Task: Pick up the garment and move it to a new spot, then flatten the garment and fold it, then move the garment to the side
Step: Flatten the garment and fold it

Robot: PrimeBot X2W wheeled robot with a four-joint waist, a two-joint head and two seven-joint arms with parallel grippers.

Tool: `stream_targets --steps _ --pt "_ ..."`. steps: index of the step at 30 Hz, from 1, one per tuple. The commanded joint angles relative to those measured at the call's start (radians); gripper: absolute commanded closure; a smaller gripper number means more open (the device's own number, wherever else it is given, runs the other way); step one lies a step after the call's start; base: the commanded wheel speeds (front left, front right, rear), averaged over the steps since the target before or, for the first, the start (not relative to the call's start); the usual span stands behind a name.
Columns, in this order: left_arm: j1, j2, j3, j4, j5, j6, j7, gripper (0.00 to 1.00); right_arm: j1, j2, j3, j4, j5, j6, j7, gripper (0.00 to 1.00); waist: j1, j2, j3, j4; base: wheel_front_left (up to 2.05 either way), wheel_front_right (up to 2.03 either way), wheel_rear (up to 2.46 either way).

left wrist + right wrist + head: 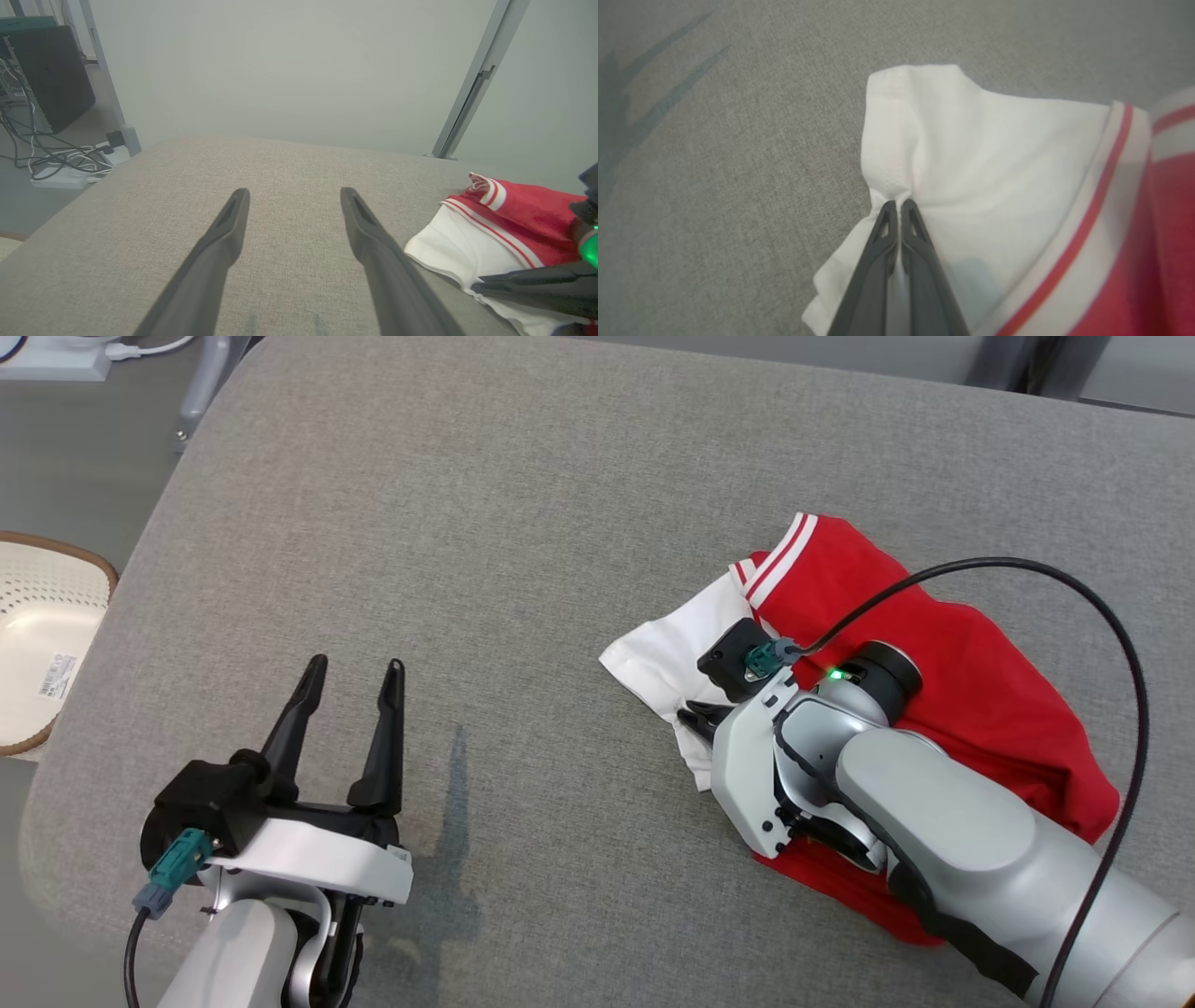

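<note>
Pinched between the two dark fingers of the right gripper [899,203] is a fold of white cloth; the fingers are pressed together on it, with nothing but the fabric between them. This cloth is the white part of the garment [934,653], which is mostly red and has red-and-white striped trim along one edge. The garment lies crumpled in a heap on the grey padded surface [485,523], on the robot's right side and near the front edge. In the head view the pale right forearm reaches across the red part, and the white part spreads out toward the middle of the surface. A black cable [1027,565] makes a loop above the garment and goes into the right wrist.

Well apart from the garment, on the robot's left, the left gripper [358,665] hangs well above the bare grey fabric with its fingers spread wide and nothing between them. Beyond the left edge of the surface a pale basket [47,588] with small holes and a brown rim stands lower down. A white power strip [56,359] lies on the floor at the far left corner.
</note>
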Motion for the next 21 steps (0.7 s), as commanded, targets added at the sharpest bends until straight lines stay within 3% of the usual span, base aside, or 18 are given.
stream_targets --steps 1,11,21 --pt "-0.013 0.004 0.011 0.002 0.007 -0.004 -0.006 0.00 0.004 -0.018 0.010 0.017 0.010 -0.001 -0.013 1.00 0.0000 0.0000 0.001 -0.006 0.00 0.00 0.00" --pt "-0.002 0.005 0.042 0.005 0.027 -0.006 -0.007 0.00 -0.046 0.001 -0.150 -0.115 0.013 0.000 -0.259 1.00 0.0000 0.0000 -0.023 -0.077 0.00 0.00 0.00" --pt "0.020 0.027 0.057 -0.015 0.038 0.001 -0.007 0.00 0.029 0.051 -0.502 -0.274 -0.086 0.000 -0.458 1.00 0.0000 0.0000 -0.053 -0.188 0.00 0.00 0.00"
